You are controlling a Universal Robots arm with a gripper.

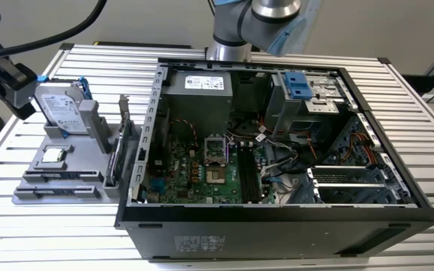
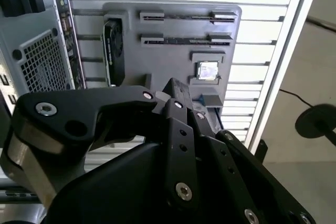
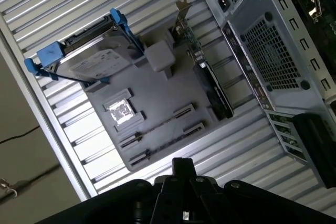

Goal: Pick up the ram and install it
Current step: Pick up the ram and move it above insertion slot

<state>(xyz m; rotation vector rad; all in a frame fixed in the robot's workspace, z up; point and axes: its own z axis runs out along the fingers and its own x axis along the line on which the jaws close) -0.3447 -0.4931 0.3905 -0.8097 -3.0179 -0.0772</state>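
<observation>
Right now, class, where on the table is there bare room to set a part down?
Bare table slats lie between the grey tray and the table's near edge, exterior view's left, and beside the computer case, that view's right. The tray is crowded.

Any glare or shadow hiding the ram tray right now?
Exterior view: glare whitens the table slats; inside the computer case it is dim. Second wrist view: the dark gripper blocks the lower half, yet the ram is evenly lit. First wrist view: even light on the tray, no glare over the ram.
</observation>
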